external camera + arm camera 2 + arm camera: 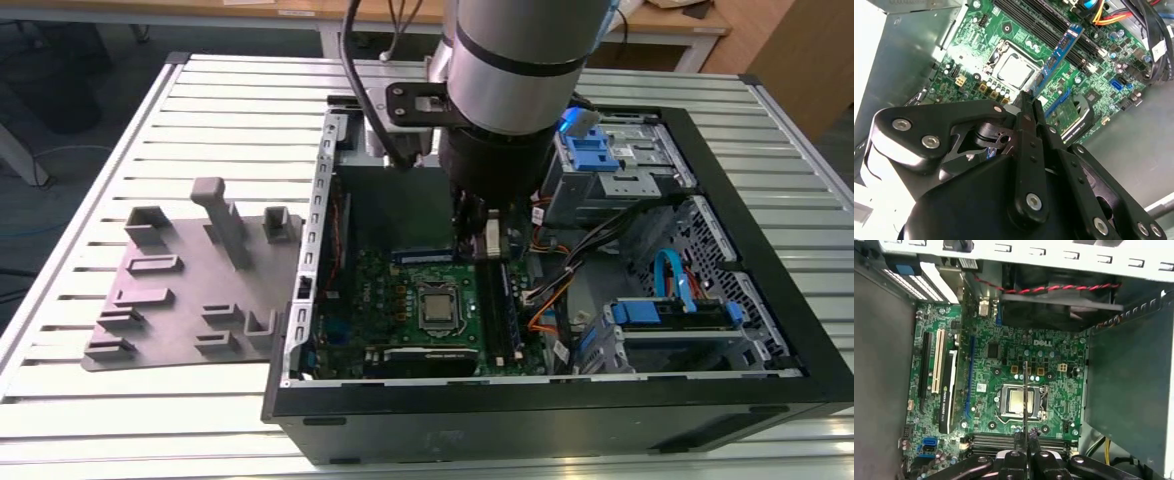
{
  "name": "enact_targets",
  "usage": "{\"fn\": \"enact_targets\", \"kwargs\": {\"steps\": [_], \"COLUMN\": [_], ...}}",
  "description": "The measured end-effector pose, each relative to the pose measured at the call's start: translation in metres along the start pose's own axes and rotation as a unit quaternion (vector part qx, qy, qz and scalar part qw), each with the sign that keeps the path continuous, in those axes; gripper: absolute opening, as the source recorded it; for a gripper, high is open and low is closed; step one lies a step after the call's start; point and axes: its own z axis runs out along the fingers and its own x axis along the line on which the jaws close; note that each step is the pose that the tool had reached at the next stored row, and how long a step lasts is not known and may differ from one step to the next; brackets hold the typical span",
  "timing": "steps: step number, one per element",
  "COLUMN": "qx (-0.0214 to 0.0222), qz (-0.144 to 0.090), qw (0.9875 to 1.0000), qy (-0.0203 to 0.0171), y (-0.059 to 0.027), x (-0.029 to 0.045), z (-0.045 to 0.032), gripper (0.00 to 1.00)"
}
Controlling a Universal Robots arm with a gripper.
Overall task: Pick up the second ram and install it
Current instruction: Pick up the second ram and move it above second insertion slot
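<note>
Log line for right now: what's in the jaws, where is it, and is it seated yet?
gripper: jaws shut on second ram | position: held over motherboard | seated: no, not in a slot

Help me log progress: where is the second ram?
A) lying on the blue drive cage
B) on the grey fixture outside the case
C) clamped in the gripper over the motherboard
C: in the second wrist view the gripper pinches the second ram over the motherboard.
</note>
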Motion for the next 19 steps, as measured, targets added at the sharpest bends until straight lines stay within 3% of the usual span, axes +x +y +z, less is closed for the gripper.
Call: {"fn": "enact_targets", "kwargs": {"steps": [12,19], "qx": [-0.0007,-0.0006], "qz": [0.000,0.000], "qw": [1.0000,1.0000], "qy": [0.0000,0.0000], "y": [-0.0097,-0.0106], "x": [0.0017,0.0023], "z": [0.0210,0.0302], "gripper": [0.11,0.11]}}
